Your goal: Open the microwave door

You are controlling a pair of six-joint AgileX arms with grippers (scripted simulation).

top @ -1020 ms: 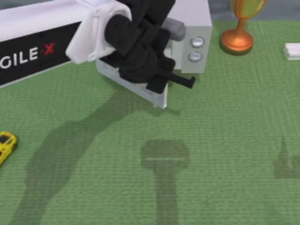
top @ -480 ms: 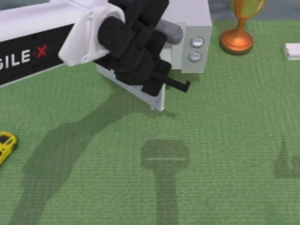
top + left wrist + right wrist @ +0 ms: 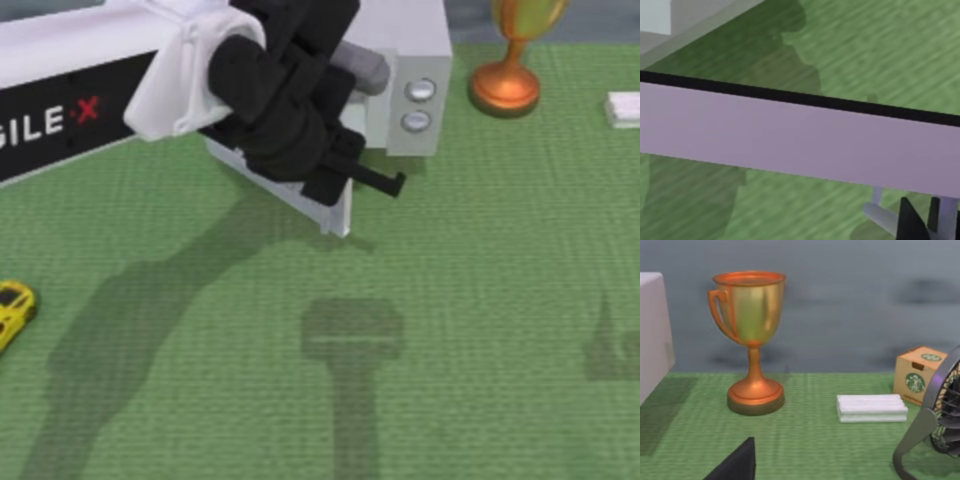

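Observation:
The light grey microwave (image 3: 410, 40) stands at the back of the table, its two silver knobs (image 3: 419, 105) facing forward. The microwave door (image 3: 336, 208) is swung partly out from the body, and its free end points toward the table's front. My left gripper (image 3: 352, 182) hangs over that free end, shut on the door's slim handle bar (image 3: 879, 214). In the left wrist view the door's top edge (image 3: 790, 130) crosses as a pale band, with my left gripper (image 3: 922, 220) against the handle. My right gripper (image 3: 740, 462) is parked out at the right, outside the top view.
An orange-gold trophy (image 3: 505, 80) stands just right of the microwave. A white folded stack (image 3: 625, 108) lies at the right edge and a yellow toy car (image 3: 12, 308) at the left edge. The right wrist view also shows a cardboard coffee box (image 3: 919, 374) and a fan (image 3: 940, 425).
Over the first half second my left gripper drew back to the left and the door's free end swung out a little with it. Since then nothing has moved.

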